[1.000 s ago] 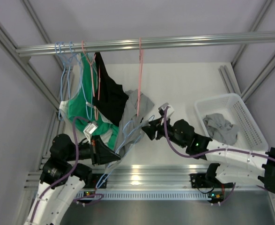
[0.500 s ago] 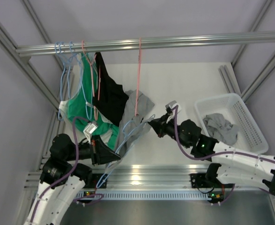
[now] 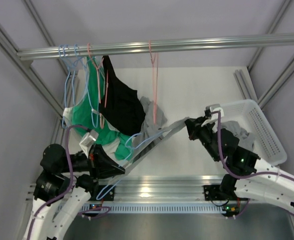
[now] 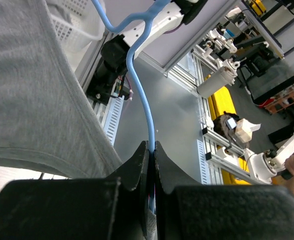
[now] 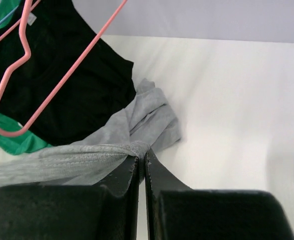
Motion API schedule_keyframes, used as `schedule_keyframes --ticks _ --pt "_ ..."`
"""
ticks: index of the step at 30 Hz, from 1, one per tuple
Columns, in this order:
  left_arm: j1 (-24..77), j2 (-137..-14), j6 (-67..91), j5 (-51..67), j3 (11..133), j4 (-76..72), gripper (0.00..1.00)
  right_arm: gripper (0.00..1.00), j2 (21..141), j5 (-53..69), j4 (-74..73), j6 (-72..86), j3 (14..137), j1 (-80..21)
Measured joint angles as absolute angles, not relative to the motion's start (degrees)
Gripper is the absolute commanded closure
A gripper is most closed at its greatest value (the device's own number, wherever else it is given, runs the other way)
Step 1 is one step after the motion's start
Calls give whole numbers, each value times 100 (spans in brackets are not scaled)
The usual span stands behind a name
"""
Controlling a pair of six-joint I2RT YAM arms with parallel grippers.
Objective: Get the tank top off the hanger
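The grey tank top point(image 3: 148, 131) hangs low over the table, still looped on the blue hanger point(image 3: 134, 141). My left gripper point(image 3: 120, 170) is shut on the hanger's blue wire point(image 4: 138, 75), with grey cloth point(image 4: 36, 100) beside it. My right gripper point(image 3: 189, 125) is shut on a bunched strap of the tank top point(image 5: 111, 152). The strap is stretched taut between the two grippers, and the rest of the cloth point(image 5: 149, 117) trails toward the table.
A pink hanger point(image 3: 154, 85) hangs bare from the rail point(image 3: 187, 45). A black garment point(image 3: 119, 102) and a green one point(image 3: 84, 120) hang at the left. A white basket point(image 3: 267, 127) holding a grey garment point(image 3: 239, 131) stands at the right.
My right gripper has moved right toward the basket, pulling the grey strap taut. My left gripper has held the blue hanger nearly in place. The pink hanger has come free of the tank top.
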State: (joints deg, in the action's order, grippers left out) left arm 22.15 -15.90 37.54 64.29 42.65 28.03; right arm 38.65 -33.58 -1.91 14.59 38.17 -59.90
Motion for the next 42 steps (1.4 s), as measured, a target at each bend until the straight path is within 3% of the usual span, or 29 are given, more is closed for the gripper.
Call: schedule_keyframes --ticks 8,19,31,39,42 --pt "2198 -2110 3573 6591 5183 2777 100 100 3667 -3649 -856 1400 4589 -5944" --pt "2200 -2650 3402 6692 5546 2773 100 100 3509 -3656 -1647 1378 5384 -5933" --pt "2300 -3253 3227 6711 5894 2735 100 100 4348 -4176 -2405 1273 6320 -5590" --pt "2375 -3479 2950 6558 6296 2740 100 100 4875 -2471 -2891 1610 6449 -3870" --pt "2379 -3514 2847 6403 6617 2766 100 100 4790 -1555 -2860 1675 6204 -3741"
